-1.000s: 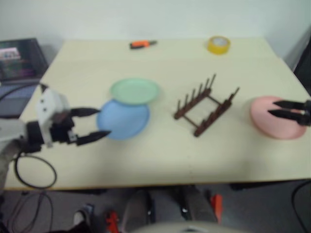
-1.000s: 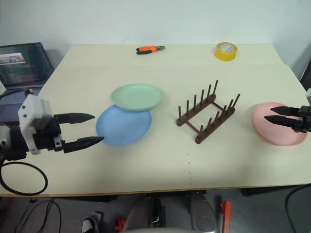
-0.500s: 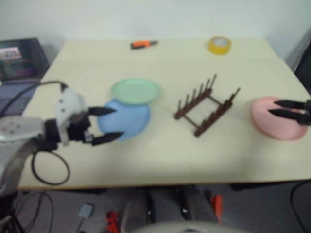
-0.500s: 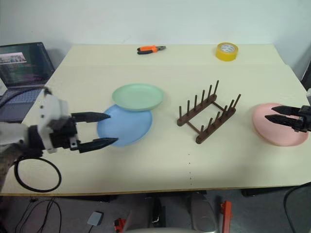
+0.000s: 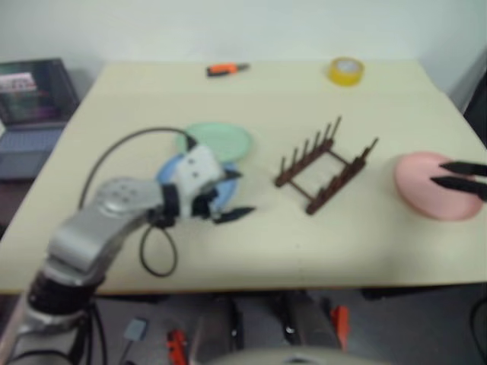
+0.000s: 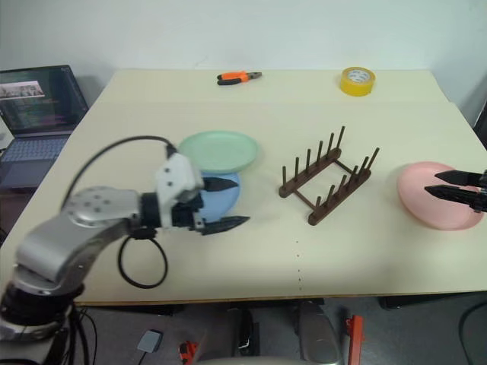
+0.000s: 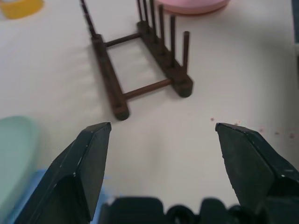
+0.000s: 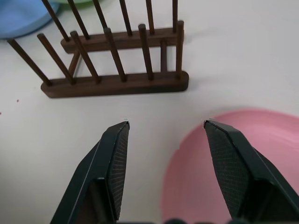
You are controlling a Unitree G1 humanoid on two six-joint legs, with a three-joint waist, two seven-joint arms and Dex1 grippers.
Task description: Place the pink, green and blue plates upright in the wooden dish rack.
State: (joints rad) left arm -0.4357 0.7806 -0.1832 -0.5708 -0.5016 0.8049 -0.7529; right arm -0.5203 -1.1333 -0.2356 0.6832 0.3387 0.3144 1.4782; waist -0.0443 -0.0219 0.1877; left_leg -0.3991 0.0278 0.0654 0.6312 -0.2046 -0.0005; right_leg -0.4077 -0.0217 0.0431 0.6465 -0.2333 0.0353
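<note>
The blue plate (image 6: 223,201) lies flat on the table, with the green plate (image 6: 217,150) resting partly over its far edge. My left gripper (image 6: 241,202) hovers open over the blue plate's right side, holding nothing, and points toward the wooden dish rack (image 6: 327,185). The rack (image 7: 140,60) stands empty at mid-table. At the right lies the pink plate (image 6: 426,201). My right gripper (image 8: 166,123) is open above its rack-side rim; one finger is over the pink plate (image 8: 261,158), the other over bare table.
A yellow tape roll (image 6: 357,80) and orange-handled pliers (image 6: 238,77) sit at the table's far edge. A laptop (image 6: 38,106) stands off the table's left side. A black cable loop (image 6: 141,262) hangs from my left arm over the near table.
My left arm has swung right, from beside the blue plate's left edge to above its right side, still open. The right gripper has stayed over the pink plate.
</note>
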